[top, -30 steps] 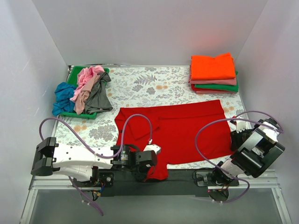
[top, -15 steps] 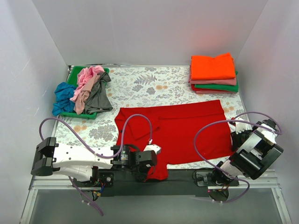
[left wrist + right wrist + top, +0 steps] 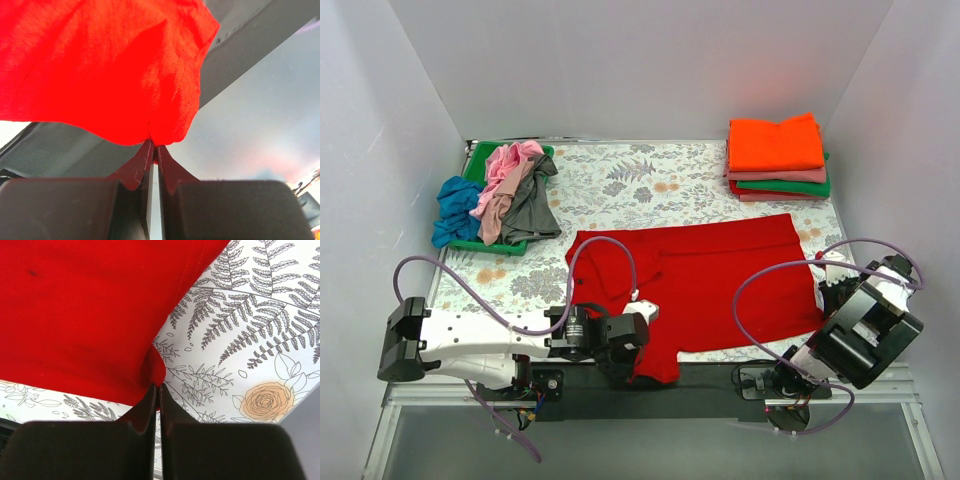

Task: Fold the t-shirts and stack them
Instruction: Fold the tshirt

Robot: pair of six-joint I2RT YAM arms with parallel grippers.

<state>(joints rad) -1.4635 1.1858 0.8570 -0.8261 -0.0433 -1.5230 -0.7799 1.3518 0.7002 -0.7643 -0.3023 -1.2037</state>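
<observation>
Right gripper point(image 3: 156, 388) newly tight on red t-shirt point(image 3: 720, 275) corner; left gripper point(image 3: 154, 146) tight on overhanging hem.

L gripper point(image 3: 642, 335) at near-left corner of big bright-red cloth t-shirt point(image 3: 720, 275), R gripper point(image 3: 825, 295) at near-right corner.

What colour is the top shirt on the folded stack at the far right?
The top shirt is orange, clearest in the top external view.

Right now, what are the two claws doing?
The left gripper is shut on the red shirt.
The right gripper is shut on its other corner.
</observation>
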